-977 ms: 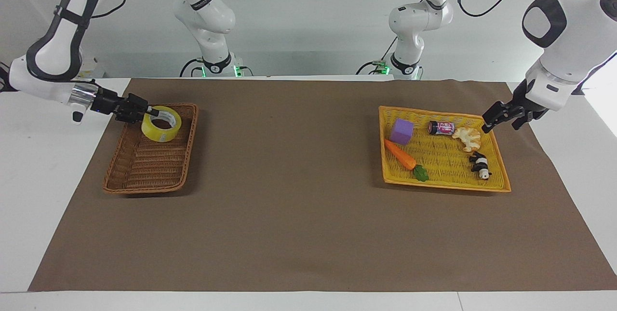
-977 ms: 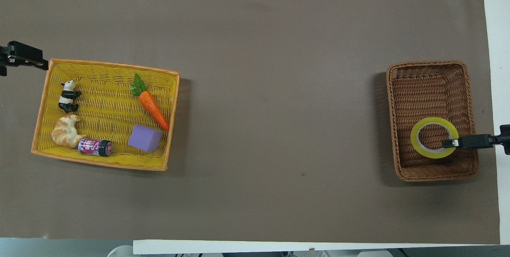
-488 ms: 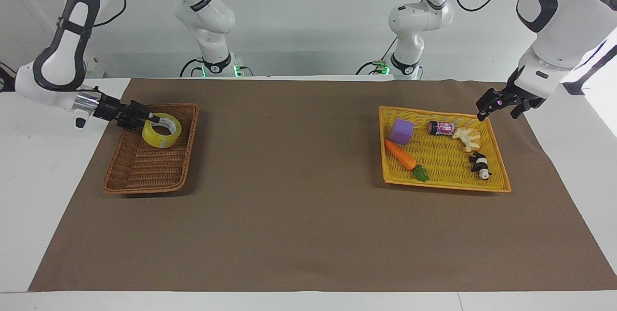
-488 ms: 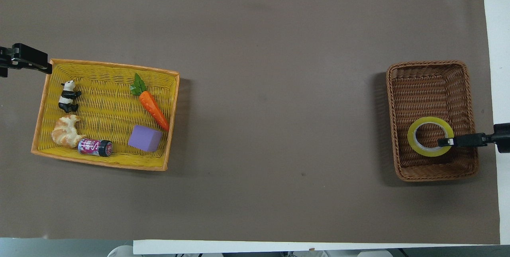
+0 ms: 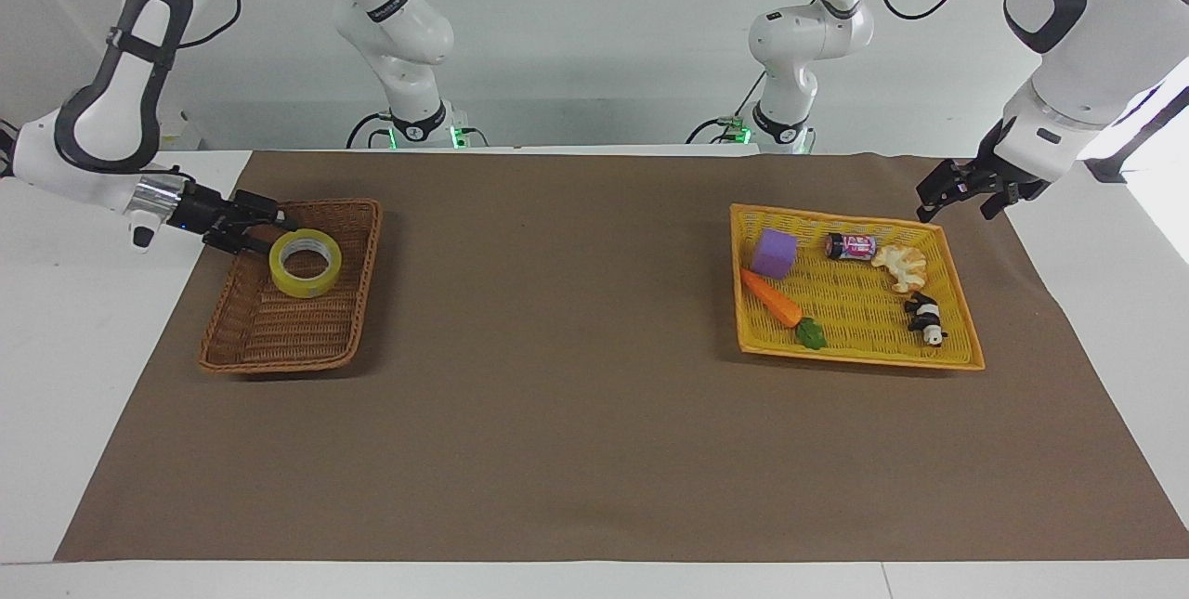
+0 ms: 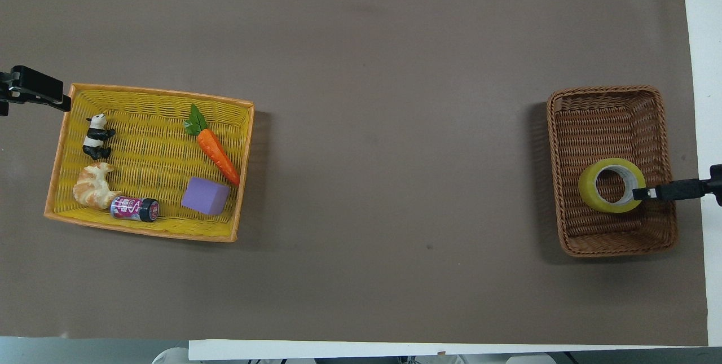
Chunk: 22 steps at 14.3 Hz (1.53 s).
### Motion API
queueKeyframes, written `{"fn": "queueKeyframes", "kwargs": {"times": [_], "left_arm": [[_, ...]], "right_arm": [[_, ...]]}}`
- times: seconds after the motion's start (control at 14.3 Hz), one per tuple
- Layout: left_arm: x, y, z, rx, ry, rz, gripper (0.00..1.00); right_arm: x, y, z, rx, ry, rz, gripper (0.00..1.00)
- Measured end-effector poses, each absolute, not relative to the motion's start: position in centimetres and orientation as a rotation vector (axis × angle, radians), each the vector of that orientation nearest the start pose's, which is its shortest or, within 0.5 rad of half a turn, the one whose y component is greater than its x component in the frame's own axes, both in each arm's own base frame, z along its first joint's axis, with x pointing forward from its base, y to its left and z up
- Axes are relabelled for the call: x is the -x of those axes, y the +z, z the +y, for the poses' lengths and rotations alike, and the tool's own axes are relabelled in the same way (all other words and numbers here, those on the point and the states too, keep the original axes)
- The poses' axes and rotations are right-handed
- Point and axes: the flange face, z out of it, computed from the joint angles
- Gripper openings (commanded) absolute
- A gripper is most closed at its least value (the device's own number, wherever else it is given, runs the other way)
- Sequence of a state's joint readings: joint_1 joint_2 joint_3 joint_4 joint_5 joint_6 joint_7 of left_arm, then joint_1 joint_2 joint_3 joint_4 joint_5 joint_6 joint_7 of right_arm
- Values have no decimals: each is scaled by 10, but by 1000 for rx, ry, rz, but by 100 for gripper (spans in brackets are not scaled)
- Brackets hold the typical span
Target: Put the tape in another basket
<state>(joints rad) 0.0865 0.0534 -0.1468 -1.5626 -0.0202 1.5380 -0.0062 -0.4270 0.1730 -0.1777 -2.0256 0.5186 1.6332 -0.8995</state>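
Observation:
The yellow tape (image 5: 305,263) lies tilted in the brown wicker basket (image 5: 375,241), in the half nearer to the robots, at the right arm's end. In the overhead view the tape (image 6: 592,189) rests on the floor of the basket (image 6: 606,90). My right gripper (image 5: 286,226) reaches in over the basket's rim and is open, with one fingertip at the tape's rim; its tip shows in the overhead view (image 6: 642,193). My left gripper (image 5: 927,201) hangs over the mat by the yellow tray's corner, and it also shows in the overhead view (image 6: 61,103).
The yellow-orange mesh tray (image 5: 855,358) at the left arm's end holds a purple cube (image 5: 774,253), a carrot (image 5: 773,299), a small can (image 5: 851,247), a croissant (image 5: 903,266) and a panda figure (image 5: 925,318). A brown mat (image 5: 557,376) covers the table.
The tape has sunk from the right gripper into the brown basket and tilted. The right gripper has drawn back toward the basket's rim. The left gripper has moved up and toward the robots.

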Motion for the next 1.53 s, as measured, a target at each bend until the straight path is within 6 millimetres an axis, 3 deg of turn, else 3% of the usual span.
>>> {"fn": "queueKeyframes", "kwargs": {"times": [0.35, 0.7, 0.91, 1.12, 1.53], "left_arm": [[-565, 601, -40, 3164, 110, 120, 99], [-566, 599, -36, 3164, 113, 110, 99], [-566, 599, -35, 3165, 112, 105, 99], [-569, 602, -36, 3166, 67, 107, 99], [-571, 604, -30, 3167, 39, 91, 99]], "right_arm": [[-485, 404, -217, 2566, 126, -309, 100], [-514, 473, -139, 2768, 205, -386, 100], [-519, 509, -104, 2895, 238, -320, 100], [-518, 544, -92, 2987, 278, -175, 100], [-526, 599, -98, 3071, 245, -46, 100]]}}
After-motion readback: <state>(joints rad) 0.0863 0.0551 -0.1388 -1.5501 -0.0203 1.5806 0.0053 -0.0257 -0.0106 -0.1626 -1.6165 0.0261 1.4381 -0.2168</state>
